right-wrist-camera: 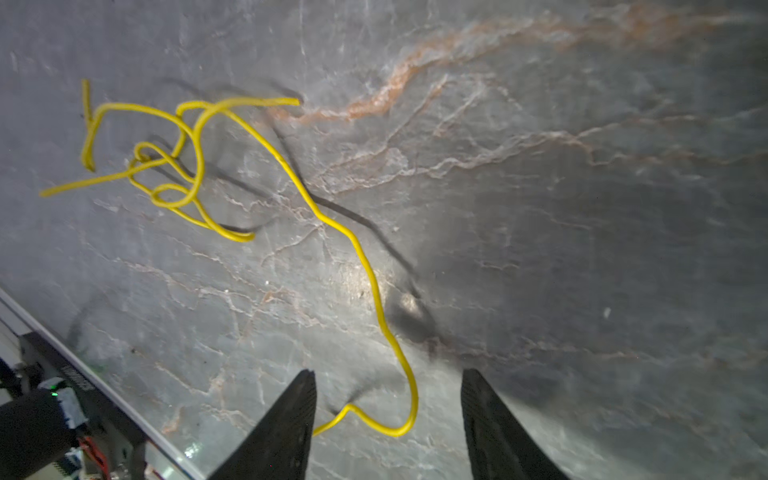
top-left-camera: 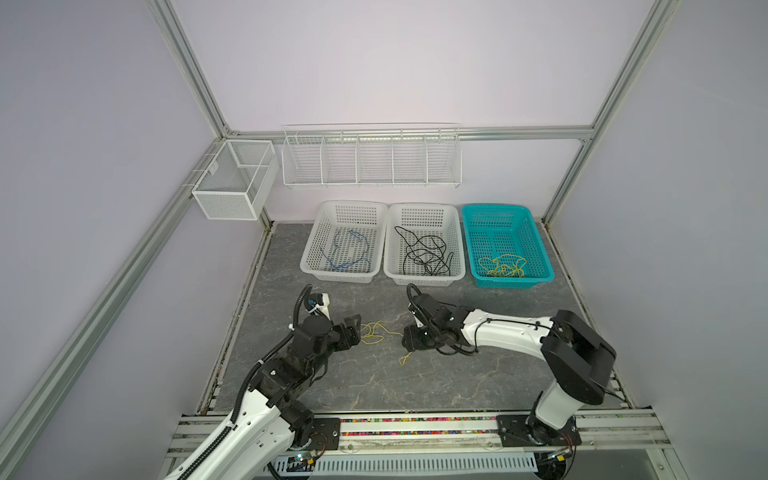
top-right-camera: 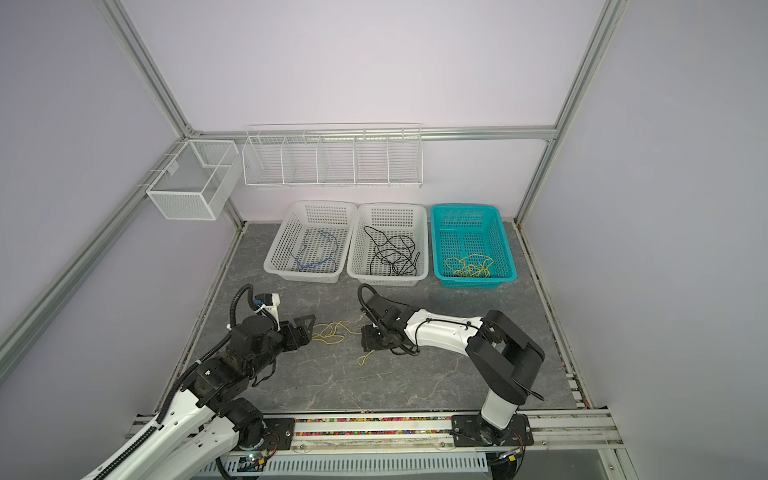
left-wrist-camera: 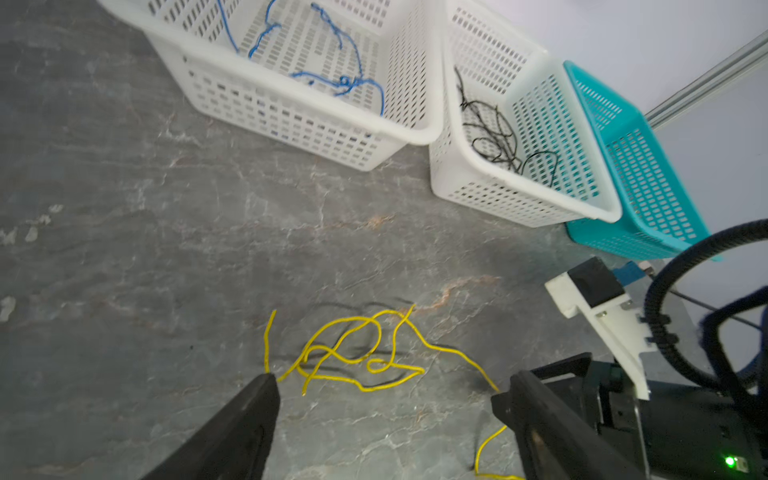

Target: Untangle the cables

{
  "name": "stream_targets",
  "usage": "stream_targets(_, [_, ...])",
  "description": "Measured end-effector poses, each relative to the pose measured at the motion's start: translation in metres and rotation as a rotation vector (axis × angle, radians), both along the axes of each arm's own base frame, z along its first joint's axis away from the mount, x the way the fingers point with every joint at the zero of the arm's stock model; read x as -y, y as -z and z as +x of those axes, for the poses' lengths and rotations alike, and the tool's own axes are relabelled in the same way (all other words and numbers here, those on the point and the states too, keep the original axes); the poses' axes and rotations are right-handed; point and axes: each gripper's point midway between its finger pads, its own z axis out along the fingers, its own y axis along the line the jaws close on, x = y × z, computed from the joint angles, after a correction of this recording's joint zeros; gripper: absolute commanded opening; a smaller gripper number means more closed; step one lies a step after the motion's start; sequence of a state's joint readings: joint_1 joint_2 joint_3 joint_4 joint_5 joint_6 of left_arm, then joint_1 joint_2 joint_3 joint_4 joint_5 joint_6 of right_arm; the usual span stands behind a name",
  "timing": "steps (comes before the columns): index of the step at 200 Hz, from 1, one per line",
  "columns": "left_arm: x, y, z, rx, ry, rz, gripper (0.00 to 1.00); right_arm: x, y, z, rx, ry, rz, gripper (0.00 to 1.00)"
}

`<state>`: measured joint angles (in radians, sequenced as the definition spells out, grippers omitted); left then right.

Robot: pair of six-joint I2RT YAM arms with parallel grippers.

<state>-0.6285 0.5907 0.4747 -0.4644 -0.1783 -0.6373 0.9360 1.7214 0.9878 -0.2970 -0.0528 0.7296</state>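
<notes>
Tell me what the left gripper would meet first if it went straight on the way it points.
Probably the loose yellow cable: its tangle lies on the table just ahead of the left gripper, jaws open, though its height is unclear.

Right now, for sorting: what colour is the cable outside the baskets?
Yellow; the cable shows best in the right wrist view.

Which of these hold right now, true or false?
The blue cable lies in the left-end white basket: true.
The black cable lies in the teal basket: false; it lies in the middle white basket, and the teal basket holds a yellow bundle.
A loose yellow cable lies on the table between the left gripper and right gripper: true.
The right gripper is clamped shut on the loose yellow cable: false; its jaws stand apart, the cable running between them.
</notes>
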Motion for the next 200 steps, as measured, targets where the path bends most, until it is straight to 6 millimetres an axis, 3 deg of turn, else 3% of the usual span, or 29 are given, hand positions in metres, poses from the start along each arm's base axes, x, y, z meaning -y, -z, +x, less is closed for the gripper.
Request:
stream_targets(27, [-0.003, 0.023, -0.008, -0.058, -0.008, -0.004, 0.88, -0.006, 0.010, -0.004, -0.017, -0.007, -0.015, 0.39])
stream_targets(67, [-0.001, 0.044, -0.013, -0.115, -0.009, -0.018, 0.87, -0.007, 0.010, -0.004, -0.013, -0.004, -0.022, 0.08])
stream_targets(88, [0.000, 0.060, -0.016, -0.157, -0.010, -0.016, 0.87, 0.001, 0.003, -0.002, 0.011, 0.006, -0.049, 0.07])
stream_targets(108, [0.001, 0.074, -0.017, -0.193, -0.008, -0.009, 0.87, 0.014, -0.024, 0.004, 0.073, 0.031, -0.051, 0.07])
stream_targets(144, [0.007, 0.084, -0.013, -0.226, -0.001, -0.015, 0.86, 0.049, -0.096, 0.019, 0.231, 0.105, -0.006, 0.07])
stream_targets(200, [0.027, 0.088, -0.001, -0.239, 0.031, -0.075, 0.84, 0.114, -0.172, 0.014, 0.416, 0.188, -0.022, 0.07])
